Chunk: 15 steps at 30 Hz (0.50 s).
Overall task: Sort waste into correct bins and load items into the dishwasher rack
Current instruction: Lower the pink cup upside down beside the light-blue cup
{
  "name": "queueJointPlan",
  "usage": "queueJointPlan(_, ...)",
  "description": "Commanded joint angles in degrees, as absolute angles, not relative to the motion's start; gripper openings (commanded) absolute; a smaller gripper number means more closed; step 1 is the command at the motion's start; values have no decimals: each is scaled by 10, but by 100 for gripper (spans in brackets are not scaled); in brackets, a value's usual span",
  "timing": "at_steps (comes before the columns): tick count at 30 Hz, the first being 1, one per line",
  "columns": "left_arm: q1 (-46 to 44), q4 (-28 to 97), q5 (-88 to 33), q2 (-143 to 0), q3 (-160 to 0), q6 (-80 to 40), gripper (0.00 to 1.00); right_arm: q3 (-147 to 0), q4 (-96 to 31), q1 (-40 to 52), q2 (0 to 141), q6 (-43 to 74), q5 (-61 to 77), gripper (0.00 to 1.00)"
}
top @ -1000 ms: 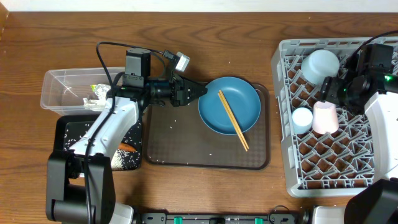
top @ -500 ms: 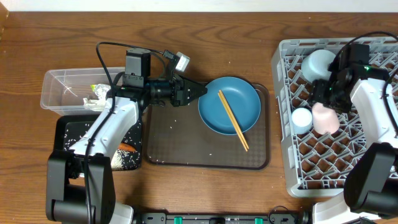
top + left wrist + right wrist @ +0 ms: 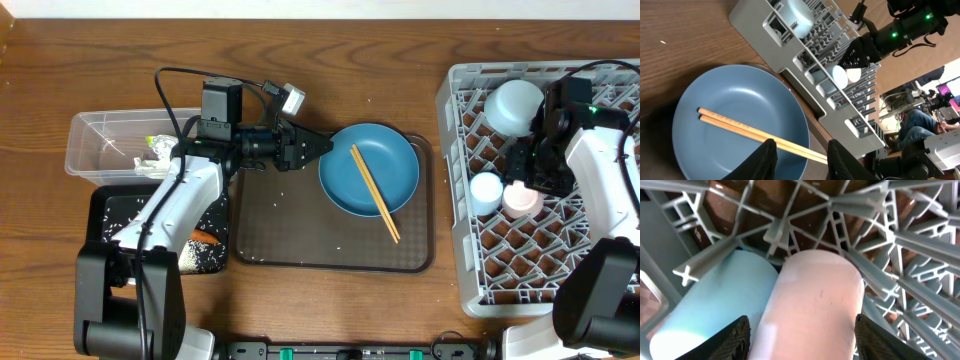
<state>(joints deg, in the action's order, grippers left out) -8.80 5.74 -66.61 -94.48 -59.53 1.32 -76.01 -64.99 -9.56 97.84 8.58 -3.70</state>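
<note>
Right gripper (image 3: pixel 800 332): open around pink cup (image 3: pixel 521 200), right of frame; seat squarely in rack (image 3: pixel 455 262) before release. Left gripper (image 3: pixel 801 150): apart, empty.

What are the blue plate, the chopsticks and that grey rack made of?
Blue plate: probably plastic or glazed ceramic; smooth, evenly coloured, faint sheen. Chopsticks: wood or bamboo by the pale tan, matte look. Dishwasher rack: moulded grey plastic, matte, lattice-bottomed.

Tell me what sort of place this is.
Likely a robotics lab staged as a kitchen: grey dishwasher rack and brown serving tray on a wooden table, a seated person and monitor beyond.
</note>
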Motion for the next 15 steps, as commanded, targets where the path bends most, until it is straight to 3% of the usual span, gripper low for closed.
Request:
queueJointPlan(1,-89,58,-663,-943,-592,15,36,-760,-671,-95,969,99,-32,67)
queueJointPlan(9,-89,58,-663,-943,-592,15,36,-760,-721,-95,970,128,-33,73)
queueJointPlan(15,-89,58,-663,-943,-592,15,36,-760,-703,-105,970,137,-29,64)
